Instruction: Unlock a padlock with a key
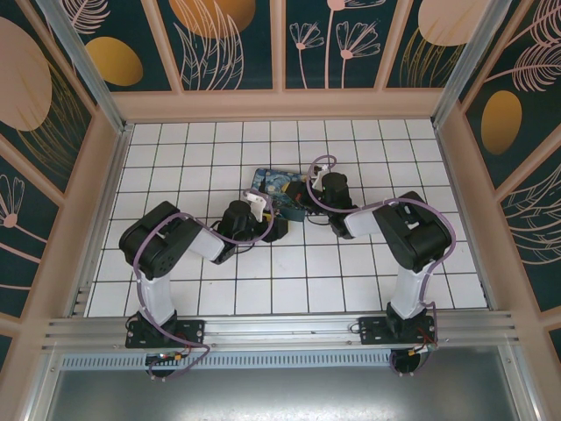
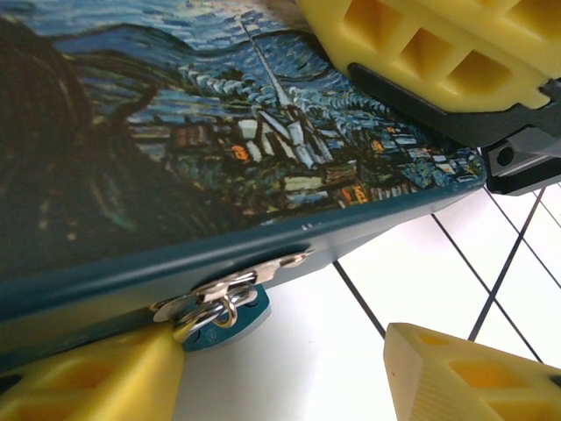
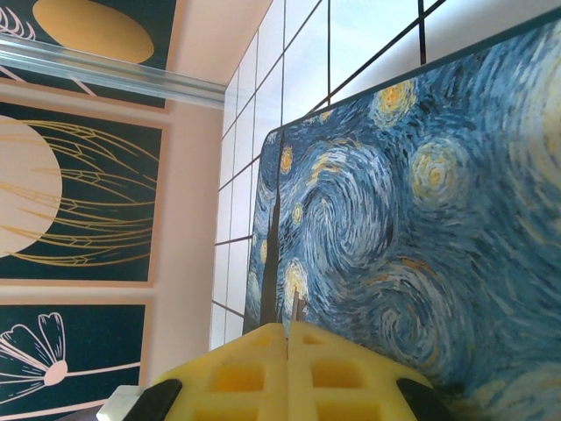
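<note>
The padlock (image 2: 216,309), a small teal-bodied lock with a silver shackle, hangs from the metal hasp on the front edge of the swirl-painted box (image 2: 228,132). My left gripper (image 2: 280,351) is open. Its left finger (image 2: 88,381) sits right against the padlock, and its right finger (image 2: 478,373) stands far off over the white tiles. My right gripper (image 3: 289,338) is shut, just above the painted lid (image 3: 421,202). From above, both grippers meet at the box (image 1: 270,181): left gripper (image 1: 260,213), right gripper (image 1: 301,198).
The box lies mid-table on the white tiled floor (image 1: 307,272). Painted enclosure walls (image 1: 280,44) ring the table on three sides. The right gripper's yellow fingers (image 2: 421,53) hover over the box's right corner in the left wrist view.
</note>
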Controlling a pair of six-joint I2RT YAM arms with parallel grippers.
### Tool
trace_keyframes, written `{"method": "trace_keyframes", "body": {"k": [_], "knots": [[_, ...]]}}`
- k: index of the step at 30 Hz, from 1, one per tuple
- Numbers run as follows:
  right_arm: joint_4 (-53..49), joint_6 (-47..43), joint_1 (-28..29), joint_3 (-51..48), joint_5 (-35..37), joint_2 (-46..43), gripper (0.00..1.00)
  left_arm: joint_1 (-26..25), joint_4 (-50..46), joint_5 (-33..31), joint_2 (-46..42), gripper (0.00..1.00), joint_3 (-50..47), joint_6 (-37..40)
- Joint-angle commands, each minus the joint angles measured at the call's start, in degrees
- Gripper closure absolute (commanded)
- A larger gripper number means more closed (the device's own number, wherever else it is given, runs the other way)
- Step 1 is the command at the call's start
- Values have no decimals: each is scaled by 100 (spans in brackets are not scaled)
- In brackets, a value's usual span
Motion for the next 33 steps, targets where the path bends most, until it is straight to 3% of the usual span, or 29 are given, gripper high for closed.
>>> {"method": "trace_keyframes", "body": {"k": [1, 9, 13, 19, 33], "knots": [[-21, 53, 39, -60, -23, 161, 100, -60, 77, -3, 182, 37, 102, -73], [-5, 62, 39, -62, -17, 176, 100, -66, -307, -123, 316, 35, 301, -83], [-7, 62, 39, -74, 3, 181, 100, -65, 268, 326, 123, 41, 136, -429], [-16, 62, 39, -70, -3, 181, 100, -64, 1220, 649, -115, 40, -136, -1134], [39, 60, 39, -137, -27, 133, 100, -54, 1899, 409, 204, 34, -315, -1692]]}}
